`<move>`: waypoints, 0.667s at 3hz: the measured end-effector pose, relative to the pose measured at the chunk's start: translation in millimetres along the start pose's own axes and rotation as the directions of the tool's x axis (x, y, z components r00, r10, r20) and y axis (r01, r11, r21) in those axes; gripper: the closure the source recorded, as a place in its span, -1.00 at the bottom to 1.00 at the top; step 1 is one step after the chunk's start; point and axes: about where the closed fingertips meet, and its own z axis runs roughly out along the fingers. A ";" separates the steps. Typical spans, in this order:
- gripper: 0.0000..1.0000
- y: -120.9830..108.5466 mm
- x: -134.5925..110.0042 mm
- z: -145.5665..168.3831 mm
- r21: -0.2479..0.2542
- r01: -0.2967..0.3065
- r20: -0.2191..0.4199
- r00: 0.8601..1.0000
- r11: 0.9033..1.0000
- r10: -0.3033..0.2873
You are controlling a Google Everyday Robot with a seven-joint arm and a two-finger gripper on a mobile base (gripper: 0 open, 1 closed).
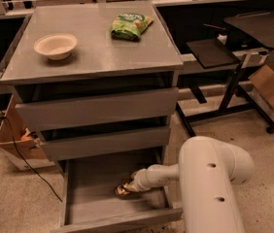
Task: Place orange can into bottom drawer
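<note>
The bottom drawer (89,204) of the grey cabinet is pulled open, a shallow grey tray. The orange can (122,191), small, shiny and golden-brown, is inside it, right of the middle, low over or on the drawer floor. My gripper (130,188) reaches in from the right on the white arm (162,174) and is shut on the can. The arm's large white body (214,183) fills the lower right.
The two upper drawers (98,111) are closed. On the cabinet top are a beige bowl (55,45) and a green snack bag (130,25). A cardboard box (11,142) and a black cable (27,166) lie to the left. A black stand (234,84) is to the right.
</note>
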 end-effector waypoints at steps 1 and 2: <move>1.00 -3.4 16.1 14.0 0.007 -0.009 -0.007 1.000 1.000 0.009; 0.92 -4.0 35.0 20.1 0.012 -0.025 -0.018 1.000 1.000 0.026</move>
